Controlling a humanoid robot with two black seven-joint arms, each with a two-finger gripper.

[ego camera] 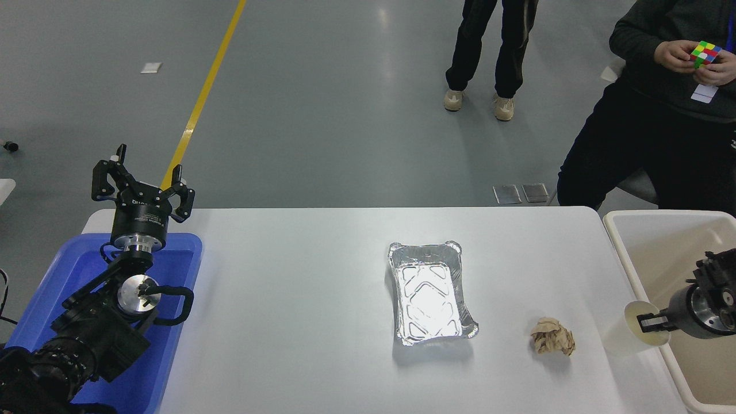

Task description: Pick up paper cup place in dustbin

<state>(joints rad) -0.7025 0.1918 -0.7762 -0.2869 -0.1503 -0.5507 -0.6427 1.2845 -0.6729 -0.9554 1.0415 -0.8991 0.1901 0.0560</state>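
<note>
The white paper cup [637, 315] is upright at the table's right edge, its cream inside facing up. My right gripper [648, 323] is shut on the cup's rim, with one finger showing inside the mouth, and it reaches in from the right over the dustbin [620, 233]. The cup hangs right at the dustbin's left rim. The dustbin is a large cream-beige tub standing beside the table's right end. My left gripper [141, 185] stays parked and open at the far left, pointing upward above a blue bin.
A crumpled brown paper ball [552, 337] lies just left of the cup. A foil tray [430, 293] sits mid-table. The blue bin [178, 247] holds the left arm. A seated person [661, 109] turns a colour cube at top right, and another person stands behind.
</note>
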